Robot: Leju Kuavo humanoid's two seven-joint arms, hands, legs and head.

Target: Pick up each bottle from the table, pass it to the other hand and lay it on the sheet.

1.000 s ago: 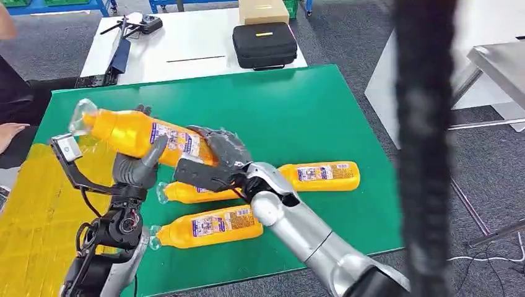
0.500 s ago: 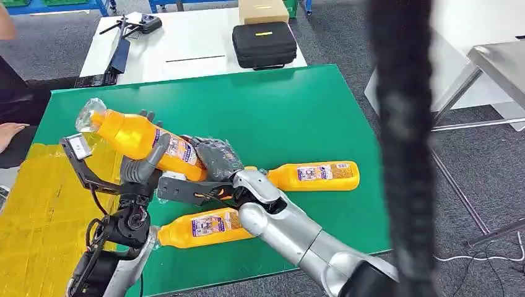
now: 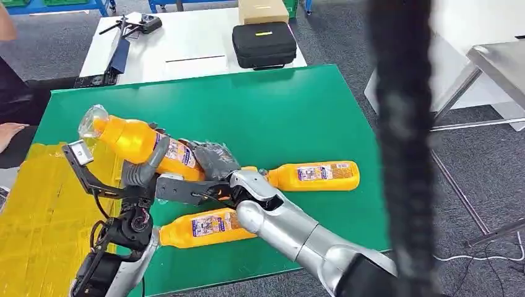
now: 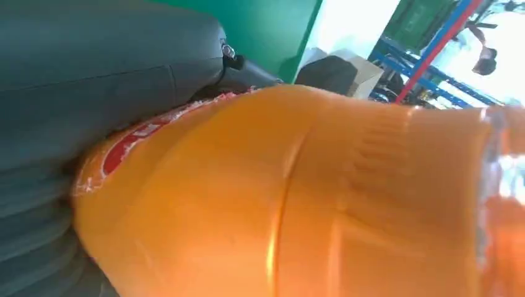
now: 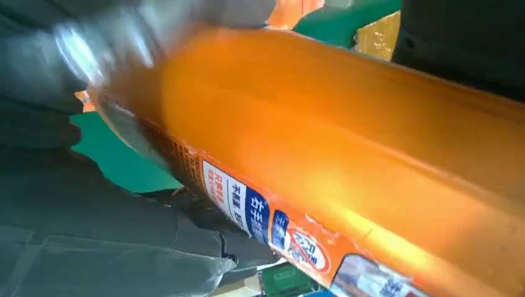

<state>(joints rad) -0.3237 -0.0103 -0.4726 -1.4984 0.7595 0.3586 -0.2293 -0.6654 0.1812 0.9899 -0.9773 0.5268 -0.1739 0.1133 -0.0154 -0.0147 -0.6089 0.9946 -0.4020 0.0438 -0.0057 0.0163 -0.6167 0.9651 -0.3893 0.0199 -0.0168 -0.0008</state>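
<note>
both the left hand [image 3: 143,168] and right hand [image 3: 213,159] hold the orange bottle [image 3: 139,141], its cap end tipped toward the yellow sheet [image 3: 37,204].

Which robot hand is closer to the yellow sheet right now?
Left. The left robot hand holds the raised bottle beside the yellow sheet; the right robot hand grips it farther over the green table.

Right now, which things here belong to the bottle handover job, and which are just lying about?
Job:
held bottle, gripped by left hand and right hand
three bottles on the green table: far bottle, middle bottle, near bottle
yellow sheet

Lying about:
black case
cardboard box
white table
</note>
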